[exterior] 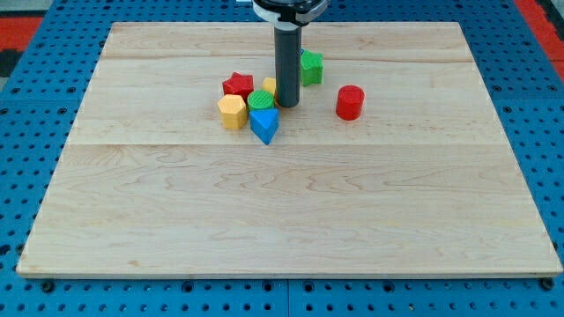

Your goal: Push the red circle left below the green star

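Observation:
The red circle (350, 102), a short red cylinder, stands alone right of the cluster of blocks. The green star (310, 67) sits up and to the left of it, partly hidden behind the dark rod. My tip (288, 105) rests on the board left of the red circle, just below the green star and right beside the green round block (261, 99). The tip is apart from the red circle by a clear gap.
A cluster lies left of the tip: a red star (237, 85), a yellow hexagon (233, 112), a blue triangle-like block (264, 125) and a yellow block (270, 85) mostly hidden behind the rod. The wooden board (282, 202) sits on a blue pegboard.

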